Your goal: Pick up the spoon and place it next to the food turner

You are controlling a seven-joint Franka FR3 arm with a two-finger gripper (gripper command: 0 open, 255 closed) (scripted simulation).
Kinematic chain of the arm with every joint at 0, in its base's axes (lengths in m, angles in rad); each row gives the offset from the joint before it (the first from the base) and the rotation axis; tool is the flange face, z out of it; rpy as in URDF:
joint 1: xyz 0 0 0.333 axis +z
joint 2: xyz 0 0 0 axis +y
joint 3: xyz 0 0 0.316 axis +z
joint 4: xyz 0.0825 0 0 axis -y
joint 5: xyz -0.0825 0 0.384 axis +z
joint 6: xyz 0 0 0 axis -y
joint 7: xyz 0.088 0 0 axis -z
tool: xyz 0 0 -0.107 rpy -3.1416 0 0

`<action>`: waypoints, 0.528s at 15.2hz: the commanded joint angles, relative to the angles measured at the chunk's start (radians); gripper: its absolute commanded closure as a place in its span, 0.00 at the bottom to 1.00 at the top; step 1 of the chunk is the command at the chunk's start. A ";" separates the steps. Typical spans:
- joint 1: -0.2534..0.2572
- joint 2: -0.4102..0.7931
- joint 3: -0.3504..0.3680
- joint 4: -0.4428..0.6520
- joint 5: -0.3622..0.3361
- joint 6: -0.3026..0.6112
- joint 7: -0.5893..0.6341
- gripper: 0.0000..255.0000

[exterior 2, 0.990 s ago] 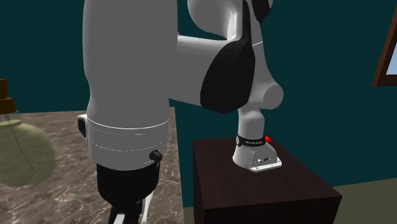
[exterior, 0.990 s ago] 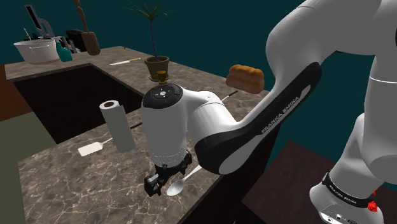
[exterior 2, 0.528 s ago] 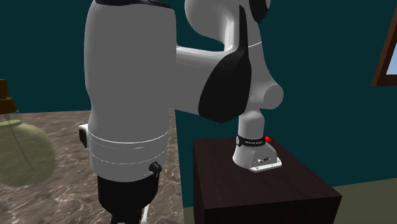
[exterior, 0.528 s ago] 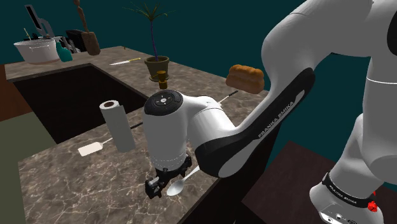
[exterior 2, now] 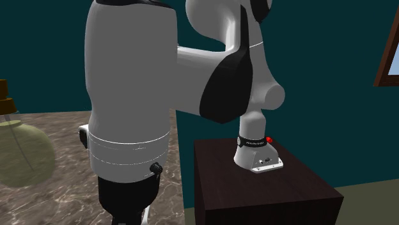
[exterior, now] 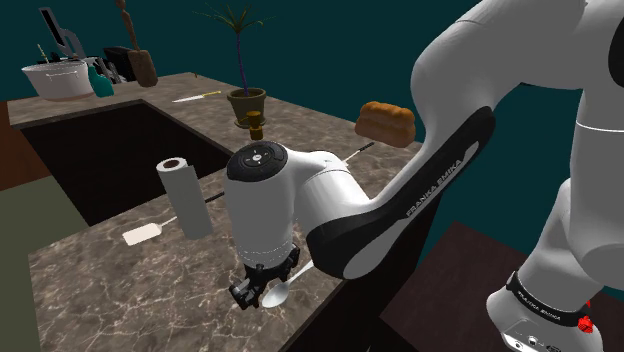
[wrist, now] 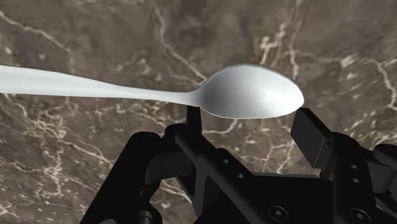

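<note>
Spoon: white, lying flat on the marbled counter, close to the edge nearest the stand, with its bowl right under the jaws.
Jaws: parted and holding nothing; you see 1 finger by the spoon's neck and the other by the bowl's tip, with the bowl between the 2.
Food turner: white blade on the same counter, well apart from the spoon, toward your shoulder view's left.
Paper towel roll: upright, by the turner's handle.
</note>
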 commanded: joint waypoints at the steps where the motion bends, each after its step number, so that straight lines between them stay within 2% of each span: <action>1: 0.000 0.000 0.000 0.000 0.000 0.000 0.000 1.00; 5: 0.000 0.000 0.000 0.000 0.000 0.000 0.000 1.00; 8: -0.010 -0.026 0.013 0.011 0.028 -0.028 -0.022 1.00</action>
